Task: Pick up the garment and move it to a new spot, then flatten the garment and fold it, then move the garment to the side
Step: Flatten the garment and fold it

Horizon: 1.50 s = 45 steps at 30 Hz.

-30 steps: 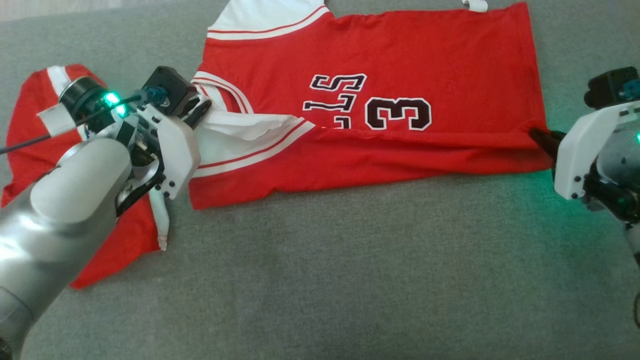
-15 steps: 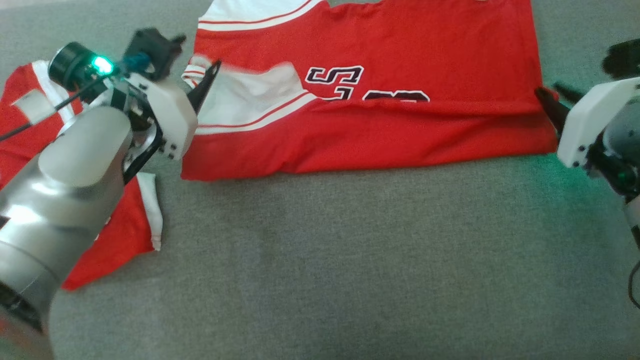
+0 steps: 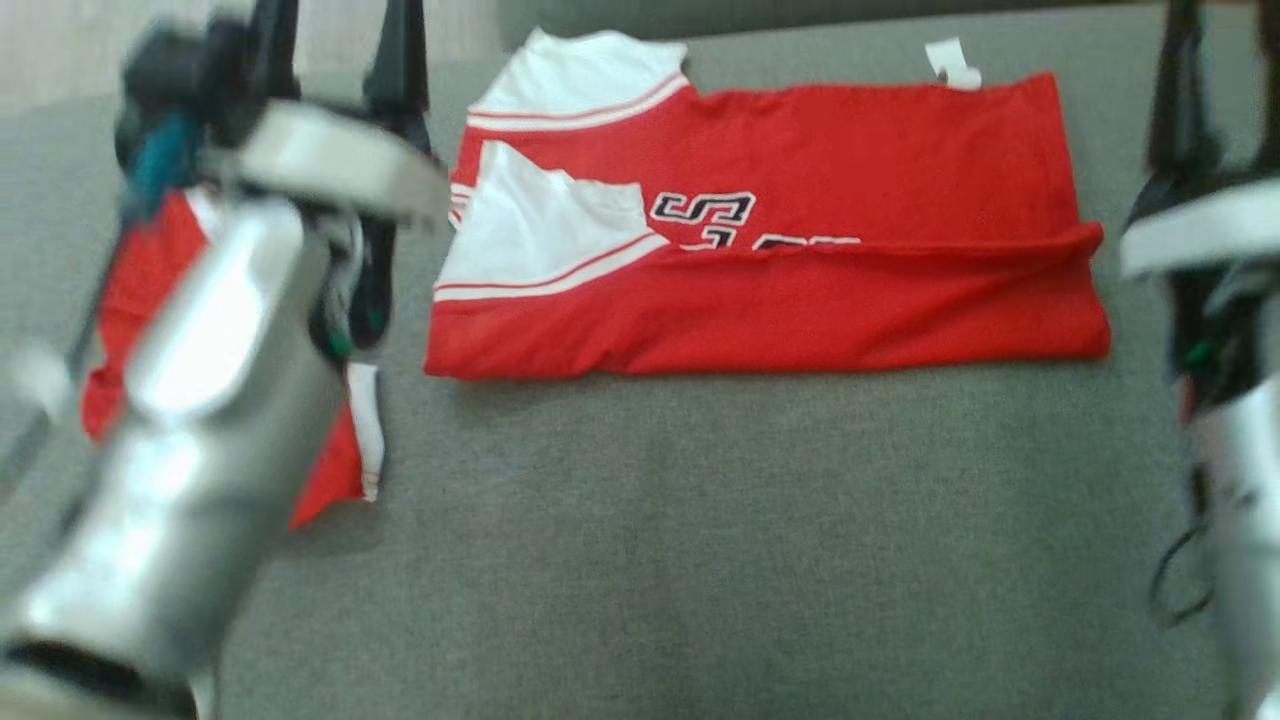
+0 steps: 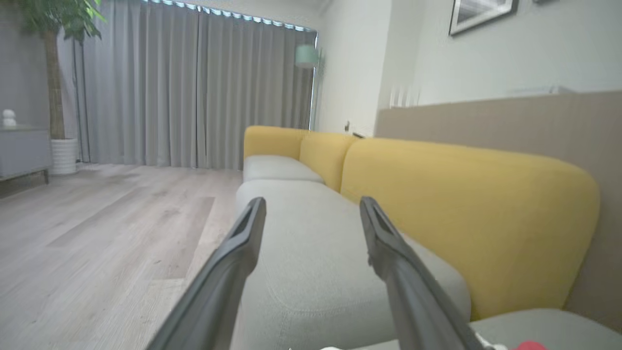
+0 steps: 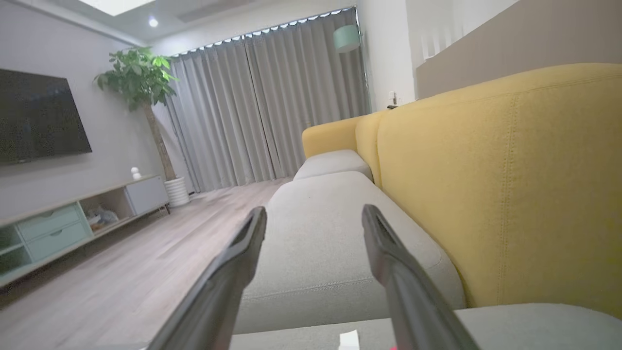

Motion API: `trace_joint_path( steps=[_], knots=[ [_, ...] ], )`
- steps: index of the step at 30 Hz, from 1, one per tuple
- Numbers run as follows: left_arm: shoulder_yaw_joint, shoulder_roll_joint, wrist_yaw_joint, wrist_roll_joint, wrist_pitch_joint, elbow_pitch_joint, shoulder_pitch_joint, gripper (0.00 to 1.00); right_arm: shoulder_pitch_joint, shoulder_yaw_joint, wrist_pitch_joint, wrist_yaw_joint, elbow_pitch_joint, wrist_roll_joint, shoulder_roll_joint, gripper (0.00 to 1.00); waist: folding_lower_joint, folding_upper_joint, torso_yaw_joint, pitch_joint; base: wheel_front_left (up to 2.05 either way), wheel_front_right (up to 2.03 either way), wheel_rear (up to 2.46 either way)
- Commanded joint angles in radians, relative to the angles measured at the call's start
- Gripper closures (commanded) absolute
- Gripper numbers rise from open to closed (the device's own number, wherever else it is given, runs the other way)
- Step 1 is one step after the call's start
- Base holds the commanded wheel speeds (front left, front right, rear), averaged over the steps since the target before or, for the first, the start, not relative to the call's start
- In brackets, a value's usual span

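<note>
Red jersey (image 3: 760, 300) folded at 12 o'clock; left gripper (image 3: 335, 35) at 10, right gripper (image 3: 1225, 60) at 2, both spread wide, empty.

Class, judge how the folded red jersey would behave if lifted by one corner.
Probably floppy: the jersey lies in soft creased layers that would droop open. Seemingly light, thin cloth. Pushed across the textured grey cushion, it may bunch.

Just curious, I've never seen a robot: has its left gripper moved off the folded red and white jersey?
Yes. The left gripper has let go of the red and white jersey and drawn away leftward, open.
</note>
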Motion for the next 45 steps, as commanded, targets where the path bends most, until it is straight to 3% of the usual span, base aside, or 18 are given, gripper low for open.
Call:
trace_joint_path(
  steps=[1,2,5,9,15,24,31,43,44,45],
  knots=[
    [0.102,0.013,0.026,0.061,-0.005,-0.108,0.098,0.0,0.075,-0.021,-0.032,-0.001,-0.07,-0.043,0.052,0.0,0.0002,0.0,0.016,-0.037,0.0,0.0,0.0],
    [0.102,0.013,0.026,0.061,-0.005,-0.108,0.098,0.0,0.075,-0.021,-0.032,-0.001,-0.07,-0.043,0.052,0.0,0.0002,0.0,0.016,-0.037,0.0,0.0,0.0],
    [0.193,-0.036,0.04,0.136,-0.005,-0.229,0.276,0.0,0.186,-0.068,-0.054,-0.001,-0.139,-0.112,0.138,0.0,0.0002,0.0,0.024,-0.064,0.0,0.0,0.0],
    [0.257,-0.085,0.014,0.219,-0.005,-0.295,0.471,0.0,0.338,-0.11,-0.067,-0.001,-0.21,-0.183,0.211,0.0,0.0002,0.0,0.036,-0.084,0.0,0.0,0.0],
    [0.3,-0.126,-0.025,0.299,-0.005,-0.254,0.619,0.0,0.495,-0.066,-0.074,-0.001,-0.244,-0.183,0.235,0.0,0.0002,0.0,0.027,-0.087,0.0,0.0,0.0],
    [0.321,-0.127,-0.034,0.331,0.033,-0.032,0.531,0.0,0.476,-0.031,-0.079,-0.001,-0.283,-0.139,0.236,0.0,0.0002,0.0,-0.039,-0.02,0.0,0.0,0.0],
    [0.337,-0.093,0.004,0.338,0.099,0.181,0.429,0.0,0.456,0.005,-0.079,-0.001,-0.296,-0.109,0.236,0.0,0.0002,0.0,-0.097,0.027,0.0,0.0,0.0],
    [0.268,-0.101,-0.061,0.34,0.25,0.343,0.397,0.0,0.442,0.023,-0.08,-0.001,-0.303,-0.053,0.236,0.0,0.0002,0.0,-0.116,0.024,0.0,0.0,0.0],
    [0.261,-0.103,-0.065,0.342,0.256,0.346,0.398,0.08,0.44,0.023,-0.08,-0.001,-0.301,-0.052,0.236,0.0,0.0002,0.0,-0.115,0.02,0.0,0.0,0.0],
    [0.257,-0.106,-0.068,0.342,0.258,0.347,0.399,0.61,0.438,0.023,-0.08,-0.001,-0.298,-0.052,0.236,0.0,0.0002,0.0,-0.114,0.015,0.0,0.0,0.0]
  ],
)
